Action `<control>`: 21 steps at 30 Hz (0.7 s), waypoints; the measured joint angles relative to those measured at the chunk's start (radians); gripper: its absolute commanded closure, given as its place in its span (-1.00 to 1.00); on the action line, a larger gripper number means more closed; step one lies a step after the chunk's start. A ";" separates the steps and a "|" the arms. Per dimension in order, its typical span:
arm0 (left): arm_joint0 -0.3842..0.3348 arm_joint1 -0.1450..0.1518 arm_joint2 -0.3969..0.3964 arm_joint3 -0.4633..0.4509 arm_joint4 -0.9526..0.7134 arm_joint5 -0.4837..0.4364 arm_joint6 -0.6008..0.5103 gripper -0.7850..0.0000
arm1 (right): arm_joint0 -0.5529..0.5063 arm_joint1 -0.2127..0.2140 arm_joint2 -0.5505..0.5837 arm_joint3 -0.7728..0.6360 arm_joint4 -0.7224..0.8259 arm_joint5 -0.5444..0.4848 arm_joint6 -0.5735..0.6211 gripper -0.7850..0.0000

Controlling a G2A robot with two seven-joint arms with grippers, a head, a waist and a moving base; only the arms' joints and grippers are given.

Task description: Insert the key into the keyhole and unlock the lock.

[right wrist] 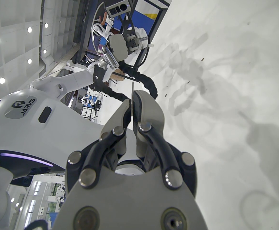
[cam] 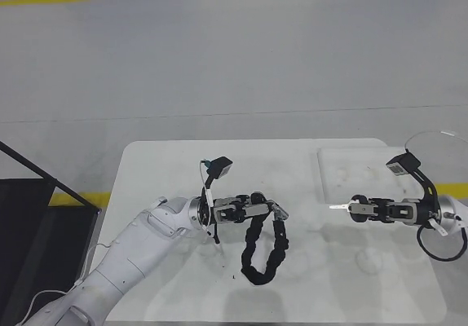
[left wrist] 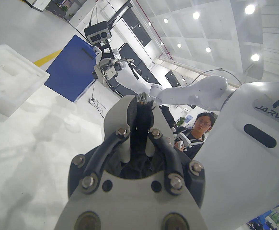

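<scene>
Gripping a looped, black fabric-sleeved lock (cam: 262,257), the left pincer (cam: 276,212) faces the right pincer (cam: 353,207) pinching a thin key (cam: 337,206).

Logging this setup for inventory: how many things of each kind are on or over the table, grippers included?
Black cable lock: 1
Key: 1
White foam tray: 1
Grippers: 2, the left gripper shut on the lock and the right gripper shut on the key
Total: 5
</scene>
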State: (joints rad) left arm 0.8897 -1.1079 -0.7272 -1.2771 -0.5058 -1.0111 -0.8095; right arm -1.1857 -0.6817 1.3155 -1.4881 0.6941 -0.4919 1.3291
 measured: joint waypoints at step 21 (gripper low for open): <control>0.030 -0.001 -0.009 -0.021 -0.067 0.027 0.033 1.00 | -0.024 -0.023 -0.052 -0.109 -0.043 0.014 -0.051 1.00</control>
State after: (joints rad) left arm 0.9193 -1.1091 -0.7358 -1.2976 -0.5732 -0.9838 -0.7770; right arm -1.2096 -0.7043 1.2634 -1.5970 0.6510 -0.4781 1.2780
